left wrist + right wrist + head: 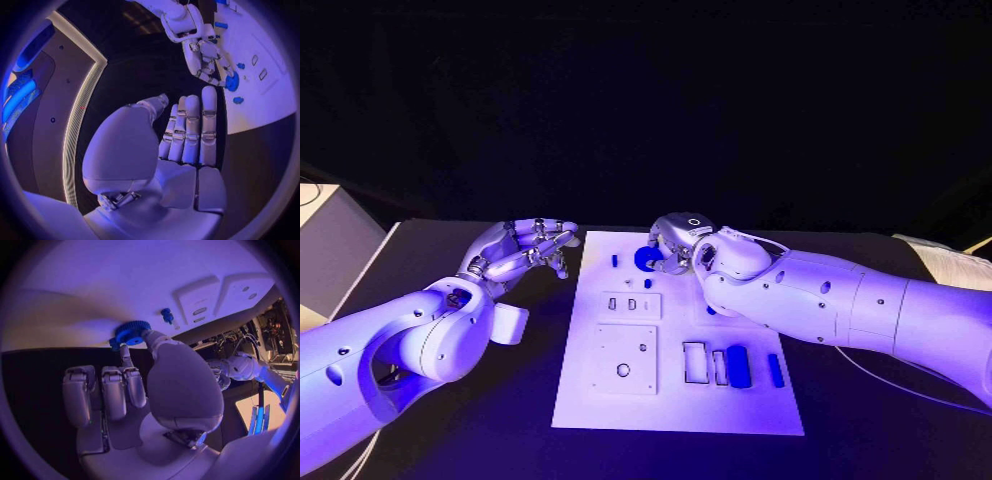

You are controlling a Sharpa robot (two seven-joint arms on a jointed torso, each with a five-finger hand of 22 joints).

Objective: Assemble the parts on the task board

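Fingers of the right hand point(682, 243) pinch a blue gear point(131, 332) on the task board point(678, 410) at its twelve o'clock end; the left hand point(519, 250) (empty, fingers apart) waits at nine o'clock. Placing seems underway: next, let go of it.

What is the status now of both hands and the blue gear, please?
Right hand pinches blue gear at task board far edge. Left hand off the board, holds nothing, fingers extended. Nothing in the way.

Task board point(589, 400) mid-table; gear point(648, 258) at its far end.
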